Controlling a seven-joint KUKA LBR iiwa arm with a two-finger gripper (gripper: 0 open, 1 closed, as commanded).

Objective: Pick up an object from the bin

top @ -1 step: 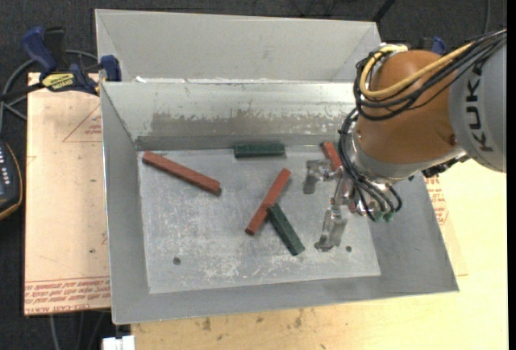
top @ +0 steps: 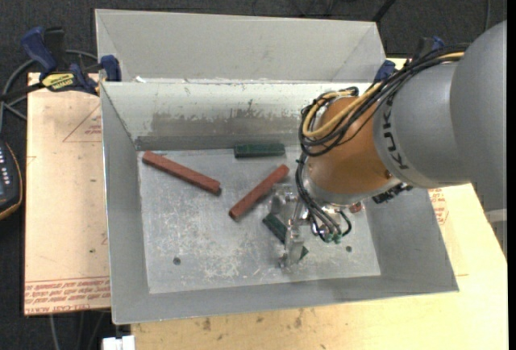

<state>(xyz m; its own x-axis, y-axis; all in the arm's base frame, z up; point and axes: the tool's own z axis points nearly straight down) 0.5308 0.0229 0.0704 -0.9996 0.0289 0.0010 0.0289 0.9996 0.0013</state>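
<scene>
In the camera view my gripper (top: 292, 250) sits low over the floor of the grey metal bin (top: 193, 252), below and right of the slanted reddish-brown bar (top: 260, 192). A small dark green block (top: 276, 225) lies just beside it; clenched or released, I cannot tell. I judge this the approach step: next I must centre on that block, close and lift straight.

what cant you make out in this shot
Camera view: the right part of the floor of the bin is hidden under the arm.
Camera view: the small dark green piece is partly covered by the hand, so its shape is unclear.
Camera view: whether the hand grips anything is too small to tell.
</scene>
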